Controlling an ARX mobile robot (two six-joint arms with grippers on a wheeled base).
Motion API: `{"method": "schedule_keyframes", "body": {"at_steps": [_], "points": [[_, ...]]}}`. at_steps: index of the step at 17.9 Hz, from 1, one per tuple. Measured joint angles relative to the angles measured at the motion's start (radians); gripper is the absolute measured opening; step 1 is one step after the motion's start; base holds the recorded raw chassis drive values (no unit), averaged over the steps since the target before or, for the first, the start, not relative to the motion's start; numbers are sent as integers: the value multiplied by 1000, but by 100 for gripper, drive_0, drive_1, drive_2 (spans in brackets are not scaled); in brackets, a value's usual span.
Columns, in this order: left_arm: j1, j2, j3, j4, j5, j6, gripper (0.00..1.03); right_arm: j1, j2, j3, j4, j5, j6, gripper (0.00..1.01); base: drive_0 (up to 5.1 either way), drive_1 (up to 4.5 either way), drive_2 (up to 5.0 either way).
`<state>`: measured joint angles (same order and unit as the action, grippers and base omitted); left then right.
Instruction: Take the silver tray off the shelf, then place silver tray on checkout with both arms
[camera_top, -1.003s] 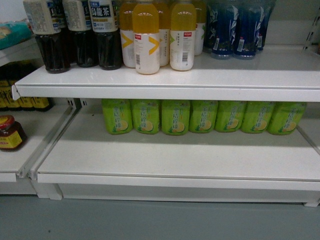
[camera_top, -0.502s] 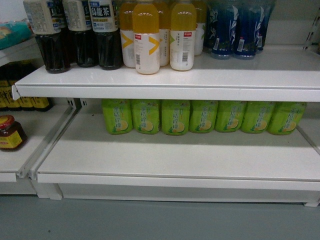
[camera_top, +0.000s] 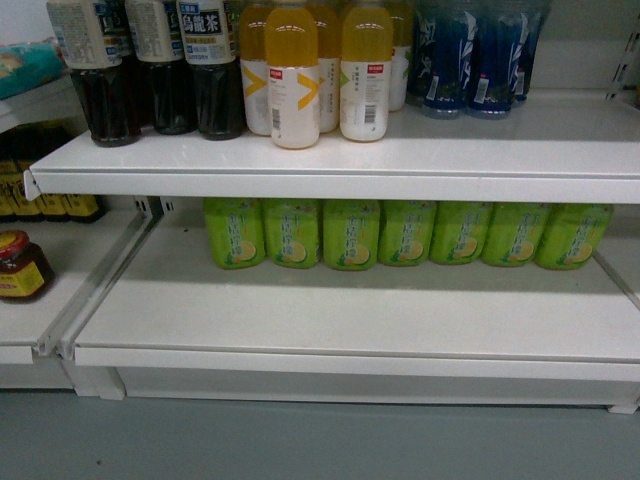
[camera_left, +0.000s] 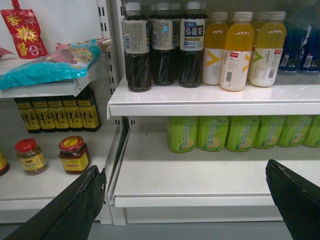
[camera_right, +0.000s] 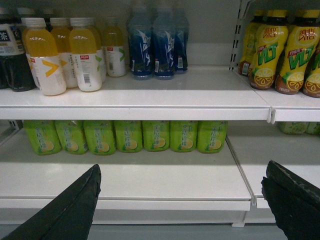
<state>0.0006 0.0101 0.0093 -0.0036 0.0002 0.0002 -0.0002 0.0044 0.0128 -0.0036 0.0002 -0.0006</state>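
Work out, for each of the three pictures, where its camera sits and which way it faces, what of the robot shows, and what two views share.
Head: on the robot, facing the drinks shelves slanting down; no robot part shows.
Left wrist: behind the open left claw, facing the shelves; both its fingers show.
Right wrist: behind the open right claw, further right; both its fingers show.
Shared: all three show the orange juice bottles and the green bottles. No silver tray appears.
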Motion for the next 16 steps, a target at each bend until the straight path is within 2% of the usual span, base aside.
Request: {"method": "schedule_keyframes", "body": {"at_steps": [16], "points": [[0, 0, 0, 0, 0, 0, 98, 0, 0, 0, 0, 0, 1, 98, 0, 0, 0]]}}
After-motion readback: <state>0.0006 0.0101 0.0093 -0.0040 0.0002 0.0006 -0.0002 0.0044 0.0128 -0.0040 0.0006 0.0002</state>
